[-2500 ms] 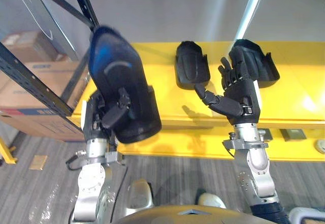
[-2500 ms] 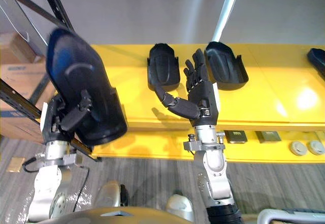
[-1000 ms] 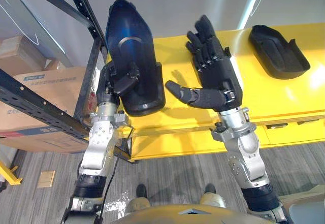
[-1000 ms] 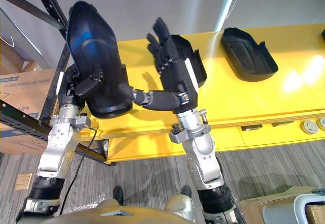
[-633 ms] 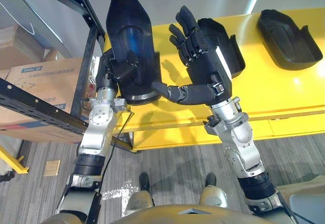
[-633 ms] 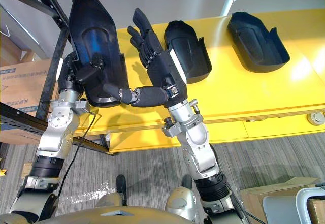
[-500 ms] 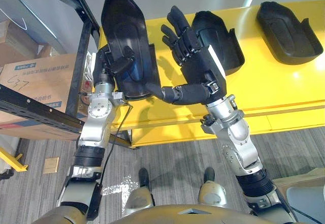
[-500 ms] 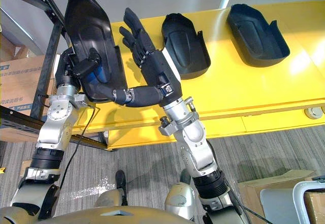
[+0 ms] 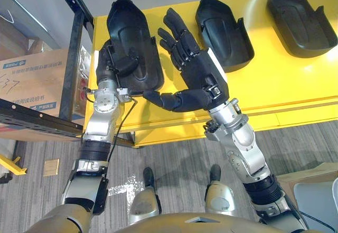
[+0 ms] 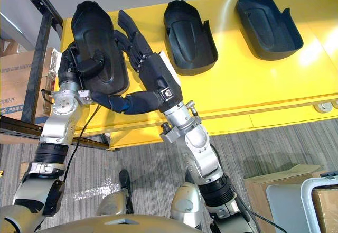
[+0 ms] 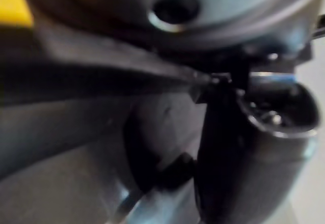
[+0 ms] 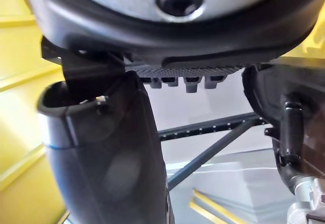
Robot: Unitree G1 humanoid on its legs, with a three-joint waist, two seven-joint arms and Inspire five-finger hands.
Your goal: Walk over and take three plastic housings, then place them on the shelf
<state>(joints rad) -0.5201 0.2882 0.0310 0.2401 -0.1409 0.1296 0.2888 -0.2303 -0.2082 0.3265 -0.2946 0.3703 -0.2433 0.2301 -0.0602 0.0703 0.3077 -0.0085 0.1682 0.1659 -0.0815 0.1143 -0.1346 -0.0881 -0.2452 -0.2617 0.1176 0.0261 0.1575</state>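
My left hand is opening around a black plastic housing, its thumb curled over the inner face. The housing lies tilted over the left end of the yellow surface; I cannot tell whether it rests on it. Beside the housing my right hand is open, fingers straight and spread, and its thumb points across just in front of the housing's near edge. Two more black housings lie hollow side up on the yellow surface, one in the middle and one to the right. The right wrist view shows that thumb close up.
A black metal rack stands at the left, right beside the left housing. Cardboard boxes sit on and behind its lower level. Another carton and a grey bin stand on the grey floor at the lower right.
The view has shifted. My left hand has tipped the housing from upright down over the yellow surface's left end. My right hand has moved left beside it, its thumb now just in front of the housing's edge.
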